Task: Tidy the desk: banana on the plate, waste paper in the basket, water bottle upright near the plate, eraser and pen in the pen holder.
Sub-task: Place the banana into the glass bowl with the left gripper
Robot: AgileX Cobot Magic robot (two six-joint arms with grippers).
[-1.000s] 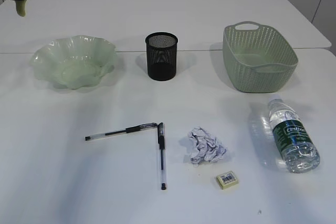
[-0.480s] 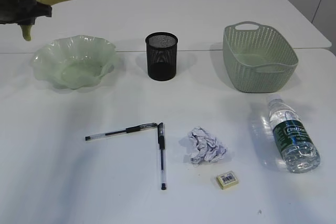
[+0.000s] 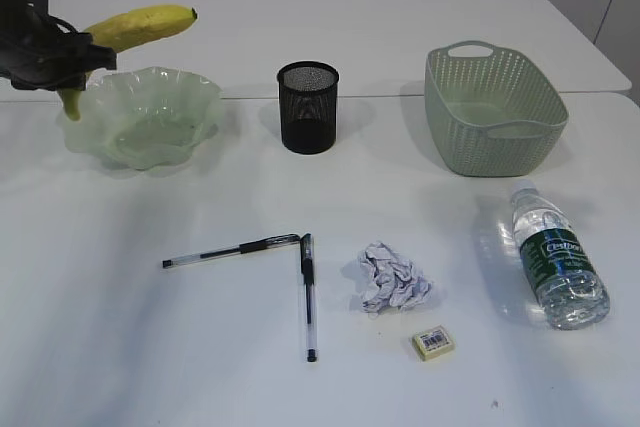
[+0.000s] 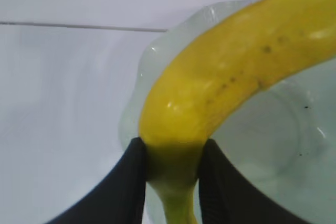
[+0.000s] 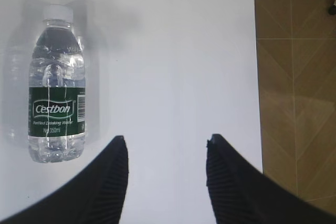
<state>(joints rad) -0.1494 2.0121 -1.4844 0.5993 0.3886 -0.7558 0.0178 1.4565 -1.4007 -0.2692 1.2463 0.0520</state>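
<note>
My left gripper (image 3: 72, 65) is shut on the stem end of the yellow banana (image 3: 140, 24), holding it in the air over the left rim of the pale green plate (image 3: 190, 125). In the left wrist view both black fingers clamp the banana (image 4: 231, 72) above the plate (image 4: 273, 145). The water bottle (image 3: 556, 262) lies on its side at the right. My right gripper (image 5: 167, 142) hangs open over bare desk beside the bottle (image 5: 56, 85). Two pens (image 3: 232, 250) (image 3: 307, 296), a crumpled paper ball (image 3: 392, 280) and the eraser (image 3: 433, 343) lie at the front. The black pen holder (image 3: 308, 107) and sage basket (image 3: 494, 107) stand at the back.
The white desk (image 3: 120, 347) has a seam running across behind the plate. In the right wrist view the desk edge and wooden floor (image 5: 294, 77) lie just right of my right gripper.
My left gripper has come down and to the right with the banana, from the top left corner to just over the plate's left rim. Nothing else on the desk has moved.
</note>
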